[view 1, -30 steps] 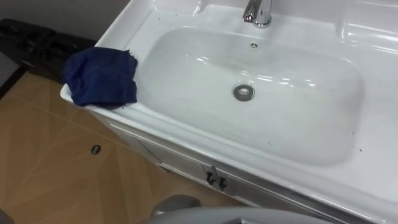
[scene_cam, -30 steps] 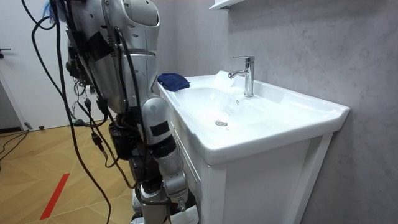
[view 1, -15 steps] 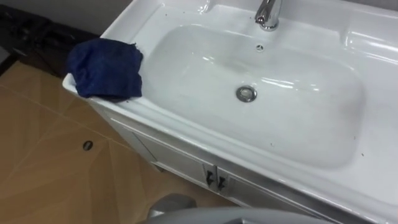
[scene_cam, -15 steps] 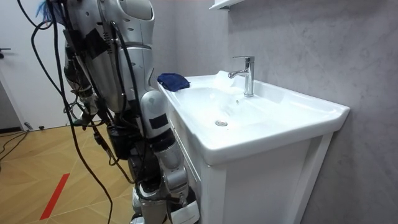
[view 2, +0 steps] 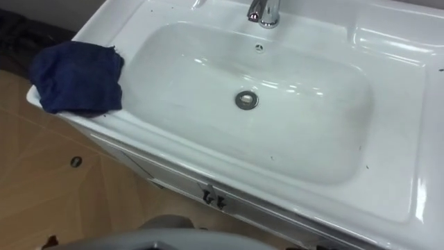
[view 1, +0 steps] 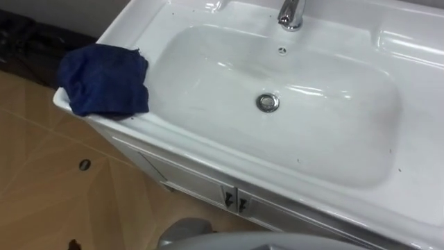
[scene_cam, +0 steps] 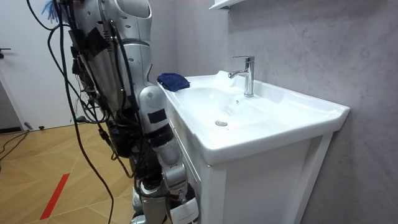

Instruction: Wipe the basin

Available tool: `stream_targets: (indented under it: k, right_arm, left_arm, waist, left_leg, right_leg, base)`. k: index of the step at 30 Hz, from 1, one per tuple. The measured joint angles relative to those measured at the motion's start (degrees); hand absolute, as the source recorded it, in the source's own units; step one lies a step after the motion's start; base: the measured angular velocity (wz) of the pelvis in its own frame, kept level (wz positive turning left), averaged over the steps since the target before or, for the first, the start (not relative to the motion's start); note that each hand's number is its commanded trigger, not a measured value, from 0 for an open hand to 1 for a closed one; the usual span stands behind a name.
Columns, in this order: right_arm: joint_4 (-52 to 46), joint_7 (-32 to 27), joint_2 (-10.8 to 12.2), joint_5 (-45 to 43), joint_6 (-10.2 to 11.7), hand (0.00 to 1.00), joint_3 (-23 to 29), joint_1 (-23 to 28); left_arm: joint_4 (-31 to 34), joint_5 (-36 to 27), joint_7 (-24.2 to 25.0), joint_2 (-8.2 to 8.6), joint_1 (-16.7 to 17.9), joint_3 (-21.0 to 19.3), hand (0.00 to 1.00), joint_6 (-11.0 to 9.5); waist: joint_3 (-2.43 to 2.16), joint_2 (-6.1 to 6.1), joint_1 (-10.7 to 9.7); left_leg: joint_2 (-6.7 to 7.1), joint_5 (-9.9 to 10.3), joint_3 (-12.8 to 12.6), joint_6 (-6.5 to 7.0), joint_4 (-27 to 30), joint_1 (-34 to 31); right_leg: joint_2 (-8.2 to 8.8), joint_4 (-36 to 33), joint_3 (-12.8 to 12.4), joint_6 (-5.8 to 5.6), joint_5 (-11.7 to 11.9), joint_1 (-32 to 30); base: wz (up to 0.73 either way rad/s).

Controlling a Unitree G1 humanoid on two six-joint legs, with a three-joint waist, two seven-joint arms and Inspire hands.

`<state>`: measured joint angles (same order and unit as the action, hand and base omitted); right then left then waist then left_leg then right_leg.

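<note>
I stand at the front of one white basin, a glossy ceramic piece with a broad flat rim and a rounded rectangular bowl. The bowl holds nothing but a few tiny dark specks scattered over its smooth sides. One round metal drain sits in the middle of the bowl floor, and one small overflow hole is in the wall at 12 o'clock from it. Further along at 12 o'clock, one shiny chrome tap rises from the back rim. One dark blue cloth, soft and crumpled into a rough square, lies on the rim's corner at 9 o'clock from the bowl, its outer edge reaching the lip of the surface. Below the rim is one white cabinet with two small dark handles side by side at 6 o'clock. The wooden floor carries one small dark round spot. In the room view my right hand hangs low beside the cabinet front, well apart from the cloth; whether it is open or closed I cannot tell.
</note>
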<state>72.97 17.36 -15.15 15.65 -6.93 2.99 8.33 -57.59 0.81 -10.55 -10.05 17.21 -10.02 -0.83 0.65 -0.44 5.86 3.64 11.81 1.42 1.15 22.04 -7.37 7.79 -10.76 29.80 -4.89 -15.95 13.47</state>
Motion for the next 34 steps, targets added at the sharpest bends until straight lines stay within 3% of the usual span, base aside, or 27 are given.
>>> stream_targets:
  k: [9,14,22,27,34]
  right_arm:
    - [0.36,0.38,0.08,-4.43,-0.16,0.00,-0.66,-1.61]
    - [0.23,0.34,0.19,-4.91,-0.64,0.00,-0.91,-1.49]
    - [-2.12,0.34,0.44,-4.65,-0.67,0.00,-0.81,-0.77]
    - [-2.36,0.34,0.78,-4.51,-0.62,0.00,-1.16,-0.85]
    - [-2.37,0.37,0.76,-4.59,-0.42,0.00,-1.72,-0.56]
  left_arm:
    - [-2.34,3.94,7.75,0.02,-0.59,1.36,0.00,4.36]
    - [-2.56,6.32,9.87,0.01,-2.06,1.35,0.00,5.76]
    - [-2.81,7.97,11.99,0.09,-3.18,1.36,0.00,6.79]
    - [-3.36,11.45,12.07,0.48,-3.64,1.36,0.00,7.54]
    - [-4.45,13.50,12.29,0.52,-5.08,2.22,0.00,7.88]
  waist:
    - [-0.03,-0.65,-1.15]
    - [0.00,-0.91,-1.17]
    - [-0.21,-1.11,-1.85]
    - [-0.65,-0.99,-2.25]
    - [-0.55,-0.95,-2.47]
  left_leg:
    - [-0.26,1.10,-0.73,0.71,1.67,-0.09]
    - [-0.19,1.28,-1.08,0.80,1.74,-0.02]
    - [-0.34,1.40,-1.43,1.01,2.40,-0.33]
    - [-0.84,1.60,-1.84,1.33,2.64,0.03]
    - [-1.21,1.74,-1.76,0.85,2.70,0.05]
  right_leg:
    - [-0.02,-0.03,-1.47,-0.61,0.80,0.20]
    - [0.06,0.00,-2.90,-0.84,1.16,0.06]
    - [0.03,0.16,-3.14,-0.92,1.08,-0.01]
    - [-0.25,-0.10,-4.09,-0.83,1.47,0.10]
    - [-0.64,0.03,-4.60,-0.56,1.70,0.06]
  base:
    - [-0.05]
    - [-0.04]
    - [-0.01]
    - [-0.06]
    - [0.00]
